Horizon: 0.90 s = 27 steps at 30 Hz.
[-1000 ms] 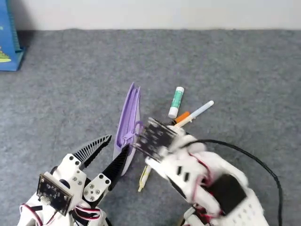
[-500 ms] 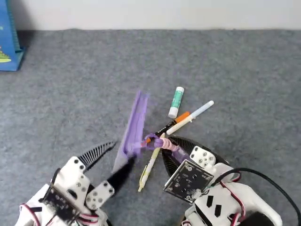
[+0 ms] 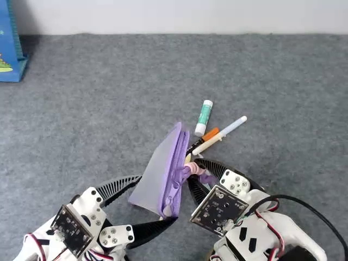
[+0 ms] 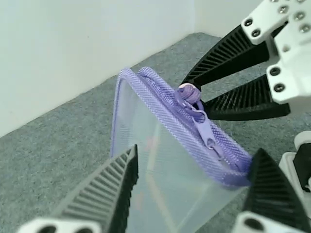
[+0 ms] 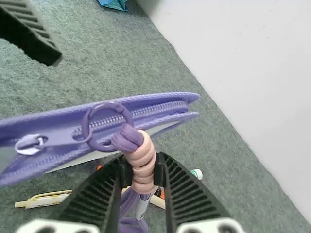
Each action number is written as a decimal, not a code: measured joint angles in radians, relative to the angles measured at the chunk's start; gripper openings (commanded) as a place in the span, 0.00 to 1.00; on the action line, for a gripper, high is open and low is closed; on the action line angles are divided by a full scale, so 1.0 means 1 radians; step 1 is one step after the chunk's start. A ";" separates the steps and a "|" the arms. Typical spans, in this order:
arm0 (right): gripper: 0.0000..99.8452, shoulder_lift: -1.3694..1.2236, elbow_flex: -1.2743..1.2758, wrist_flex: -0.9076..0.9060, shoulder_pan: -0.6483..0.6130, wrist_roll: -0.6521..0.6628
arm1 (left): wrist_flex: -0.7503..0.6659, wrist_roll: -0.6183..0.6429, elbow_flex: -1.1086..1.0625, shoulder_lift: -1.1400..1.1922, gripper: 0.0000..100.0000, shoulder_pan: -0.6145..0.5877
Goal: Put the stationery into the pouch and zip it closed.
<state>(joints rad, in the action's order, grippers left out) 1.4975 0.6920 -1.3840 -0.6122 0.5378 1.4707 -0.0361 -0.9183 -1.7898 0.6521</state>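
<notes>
Pouch [image 3: 155,182], zipper [image 3: 175,185] up, lengthwise toward wall [image 3: 174,16]

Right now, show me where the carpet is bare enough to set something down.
Bare carpet lies between the blue box and the pouch, along the wall, and right of the pens. Crowded: the middle, where the left gripper straddles the pouch and the right gripper pinches its pink cord.

I see a lilac pouch [image 3: 160,179] with a frosted see-through side and woven purple zip tape. Its coiled cord [image 5: 142,158] runs from purple into pale pink. The glue stick [image 3: 204,117] is white and green, and the pen [image 3: 225,130] is white and pale blue. The bench [image 3: 81,98] is speckled grey. My left claw [image 4: 194,150] and right claw [image 5: 141,162] are ribbed black on white.
</notes>
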 measured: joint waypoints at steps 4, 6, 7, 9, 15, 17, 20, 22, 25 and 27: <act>0.01 0.000 0.000 0.018 0.000 -0.011 | 0.000 0.000 0.000 0.000 0.34 0.000; 0.01 0.000 0.014 0.035 0.000 -0.029 | 0.006 0.000 0.023 0.000 0.34 0.000; 0.01 0.000 0.025 0.046 0.000 -0.034 | 0.015 0.000 0.040 0.002 0.34 0.000; 0.01 0.000 0.046 0.069 0.000 -0.038 | 0.035 0.023 0.074 0.003 0.34 -0.003; 0.01 -0.002 0.060 0.091 0.003 -0.043 | 0.126 0.043 0.106 0.006 0.34 0.038; 0.01 -0.002 0.060 0.091 0.003 -0.043 | 0.129 0.043 0.106 0.006 0.34 0.049; 0.01 -0.002 0.060 0.091 0.008 -0.043 | 0.129 0.043 0.106 0.006 0.34 0.052; 0.01 -0.002 0.060 0.091 0.009 -0.043 | 0.129 0.043 0.095 0.006 0.34 0.052; 0.01 -0.002 0.060 0.091 0.009 -0.043 | 0.091 0.043 0.031 0.006 0.34 0.052; 0.01 0.005 0.060 0.091 0.011 -0.043 | 0.049 0.043 -0.040 0.006 0.34 0.044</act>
<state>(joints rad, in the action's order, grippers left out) 1.5021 0.7518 -1.2935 -0.6015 0.4948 1.5198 0.0069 -0.9582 -1.7837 0.6966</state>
